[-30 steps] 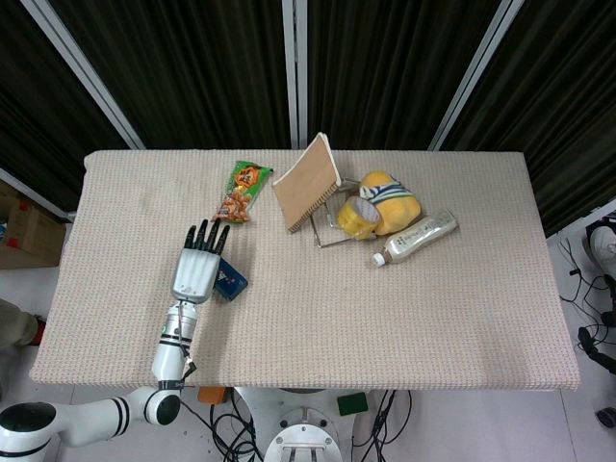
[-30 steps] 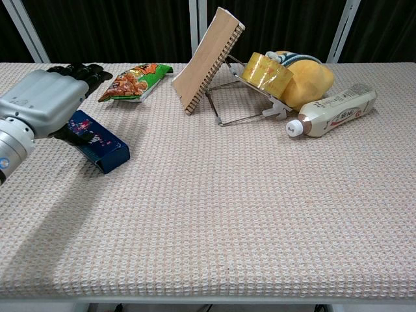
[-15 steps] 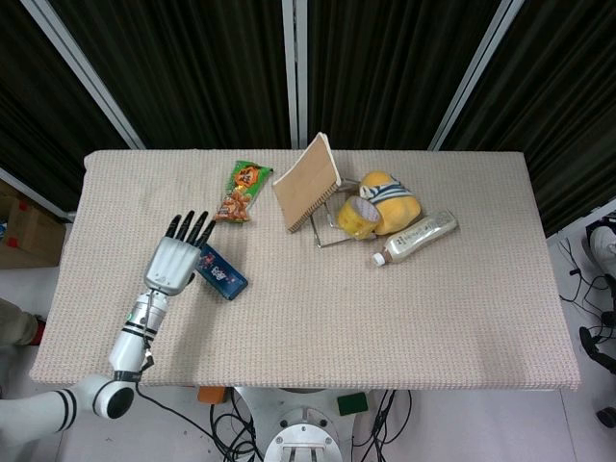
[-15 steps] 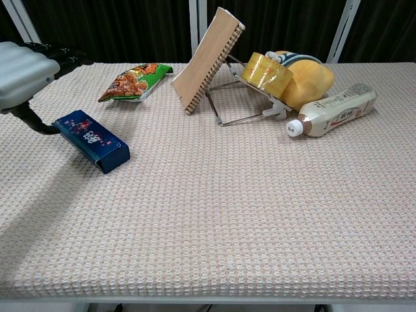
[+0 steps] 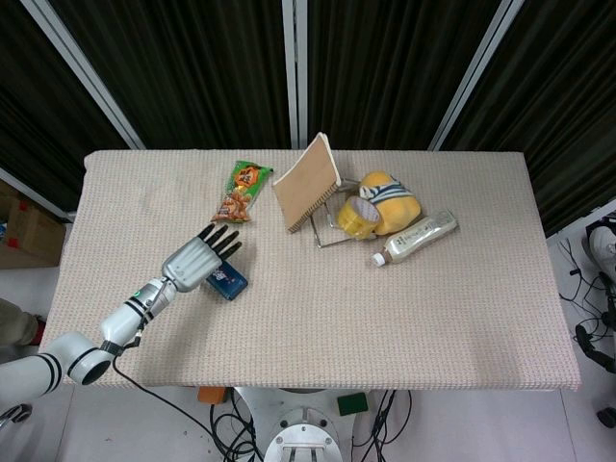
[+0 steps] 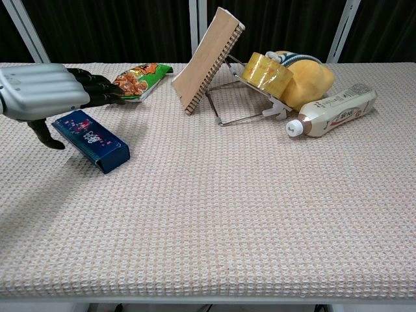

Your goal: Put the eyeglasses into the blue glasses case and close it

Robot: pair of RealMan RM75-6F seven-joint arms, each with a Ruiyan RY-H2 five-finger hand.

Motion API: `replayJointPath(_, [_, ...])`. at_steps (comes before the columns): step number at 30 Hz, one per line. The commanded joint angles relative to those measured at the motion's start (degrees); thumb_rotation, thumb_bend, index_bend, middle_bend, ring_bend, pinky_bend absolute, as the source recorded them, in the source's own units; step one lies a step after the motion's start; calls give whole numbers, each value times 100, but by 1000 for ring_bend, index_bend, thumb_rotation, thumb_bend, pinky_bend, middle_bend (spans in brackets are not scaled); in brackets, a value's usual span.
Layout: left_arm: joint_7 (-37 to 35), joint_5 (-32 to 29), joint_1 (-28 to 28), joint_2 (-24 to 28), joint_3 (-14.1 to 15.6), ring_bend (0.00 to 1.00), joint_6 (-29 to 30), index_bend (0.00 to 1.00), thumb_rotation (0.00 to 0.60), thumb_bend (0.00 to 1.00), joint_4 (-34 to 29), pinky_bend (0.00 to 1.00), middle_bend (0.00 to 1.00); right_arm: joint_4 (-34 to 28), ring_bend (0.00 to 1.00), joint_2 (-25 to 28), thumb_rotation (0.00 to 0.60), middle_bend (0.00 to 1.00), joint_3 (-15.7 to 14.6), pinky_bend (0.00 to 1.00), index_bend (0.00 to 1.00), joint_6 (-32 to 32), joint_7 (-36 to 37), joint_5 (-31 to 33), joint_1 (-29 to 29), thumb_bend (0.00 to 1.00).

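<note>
My left hand (image 5: 199, 261) hovers open, fingers spread, over the closed blue glasses case (image 6: 93, 140), which lies flat at about eight o'clock from the propped notebook (image 5: 306, 182); my right hand is out of view. I see no eyeglasses anywhere, so I judge the case already shut or unopened, and the next move calls for settling that.

The table (image 6: 214, 214) wears a rough woven beige cloth. On it the case (image 6: 91, 140) looks smooth and slightly glossy, the left hand (image 6: 40, 94) above it matt silver with black fingers (image 6: 97, 88). Beyond the case, the snack bag (image 6: 135, 80) is shiny foil and the notebook's cover matt card.
</note>
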Motion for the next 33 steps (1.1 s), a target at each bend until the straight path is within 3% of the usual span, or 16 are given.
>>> replayJointPath(1, [-127, 69, -234, -50, 38, 0, -339, 14, 600, 92, 180, 137, 0, -25, 0, 29, 600, 0, -17, 0, 0, -25, -18, -23, 14, 363])
replayJointPath(9, [-245, 104, -368, -64, 111, 0, -534, 169, 600, 92, 296, 137, 0, -51, 0, 22, 600, 0, -11, 0, 0, -94, -76, 28, 40, 363])
replayJointPath(17, [-589, 194, -310, -199, 195, 0, -373, 537, 600, 136, 454, 137, 0, -12, 0, -27, 600, 0, -22, 0, 0, -139, -95, 66, 45, 364])
replayJointPath(22, [-856, 300, -297, -256, 211, 0, -198, 692, 600, 201, 522, 137, 0, -14, 0, -38, 600, 0, -25, 0, 0, -134, -110, 64, 46, 363])
replayJointPath(28, [-830, 273, -305, -238, 247, 0, -269, 662, 600, 207, 539, 137, 0, -15, 0, -50, 600, 0, -39, 0, 0, -147, -125, 68, 42, 364])
replayJointPath(30, [-783, 263, -304, -218, 264, 0, -294, 566, 600, 205, 514, 138, 0, -15, 0, -48, 600, 0, -37, 0, 0, -147, -126, 80, 38, 364])
replayJointPath(33, [-727, 249, -305, -192, 271, 0, -312, 322, 600, 201, 465, 137, 0, -21, 0, -42, 600, 0, -39, 0, 0, -159, -134, 93, 36, 366])
